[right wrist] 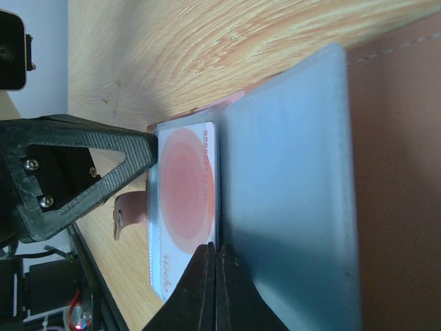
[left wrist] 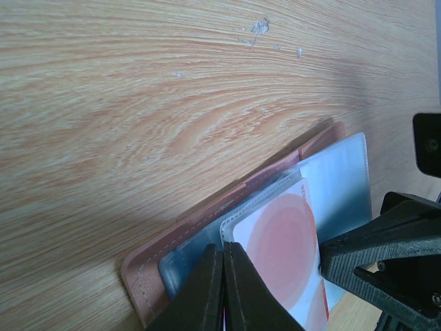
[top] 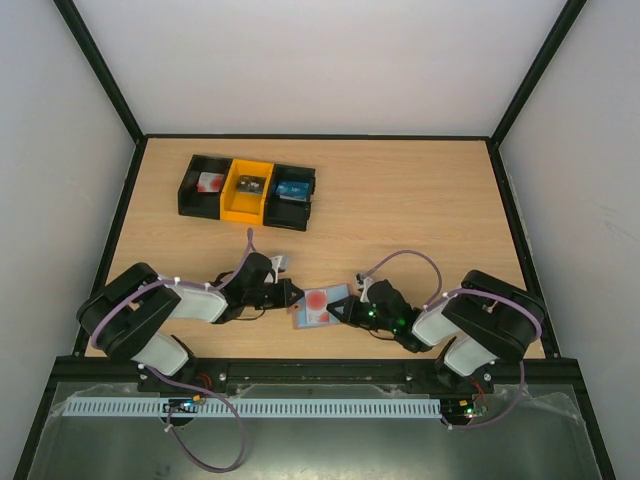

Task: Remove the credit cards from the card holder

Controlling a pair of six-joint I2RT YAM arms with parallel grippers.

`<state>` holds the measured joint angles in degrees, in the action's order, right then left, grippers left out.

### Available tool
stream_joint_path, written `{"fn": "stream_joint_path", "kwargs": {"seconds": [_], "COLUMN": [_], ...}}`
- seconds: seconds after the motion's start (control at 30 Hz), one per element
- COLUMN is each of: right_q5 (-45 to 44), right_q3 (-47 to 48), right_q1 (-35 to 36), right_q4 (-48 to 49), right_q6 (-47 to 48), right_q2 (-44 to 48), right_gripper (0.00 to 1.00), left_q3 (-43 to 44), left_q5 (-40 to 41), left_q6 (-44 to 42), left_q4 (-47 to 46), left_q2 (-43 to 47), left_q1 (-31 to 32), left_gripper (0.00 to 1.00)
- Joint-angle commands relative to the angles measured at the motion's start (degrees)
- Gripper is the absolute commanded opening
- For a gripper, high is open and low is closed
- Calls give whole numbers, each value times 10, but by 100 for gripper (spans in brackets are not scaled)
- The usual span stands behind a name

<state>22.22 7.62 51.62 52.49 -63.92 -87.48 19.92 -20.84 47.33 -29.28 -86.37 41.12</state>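
Though the card holder lies open, the pinkish-red card is not yet out; left gripper and right gripper both pinch closed at it, grasp unclear.

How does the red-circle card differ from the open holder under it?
The card is white with a pinkish-red circle, while the holder is mauve-brown outside with blue-grey pockets. The card is smaller and covers only one half of the holder. The holder lies open on the table, while the card rests on the holder, not on the wood. Both are thin, flat rectangles.
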Motion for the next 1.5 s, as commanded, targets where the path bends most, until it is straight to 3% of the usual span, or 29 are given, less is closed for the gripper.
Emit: {"fn": "stream_joint_path", "kwargs": {"seconds": [0.0,0.17,0.27,0.43,0.5,0.57,0.97,1.3,1.47], "right_q5": [20,38,41,51,58,65,119,152,142], "right_q3": [-15,-13,-5,6,4,1,-50,-77,-97], "right_q1": [-11,-16,-17,-18,-19,-23,-65,-78,-80], "right_q4": [58,84,86,93,111,127,291,560,551], "right_q6": [-21,-24,-27,-24,-26,-27,-68,-163,-147], "right_q2": [-18,-44,-57,-80,-88,-93,-154,-322,-300], "right_gripper": [2,2,11,15,12,3,2,2,2], "left_q3": [-13,-13,-13,-12,-10,-10,-4,11,11], "left_q5": [27,25,26,27,29,30,36,31,30], "left_q6": [-20,-23,-23,-23,-24,-25,-40,-66,-82], "left_q4": [67,63,62,63,64,65,72,63,56], "left_q2": [-25,-24,-24,-24,-24,-24,-30,-44,-42], "left_q1": [2,4,4,6,6,6,10,28,33], "left_gripper": [3,3,3,3,3,3,3,3,3]}}
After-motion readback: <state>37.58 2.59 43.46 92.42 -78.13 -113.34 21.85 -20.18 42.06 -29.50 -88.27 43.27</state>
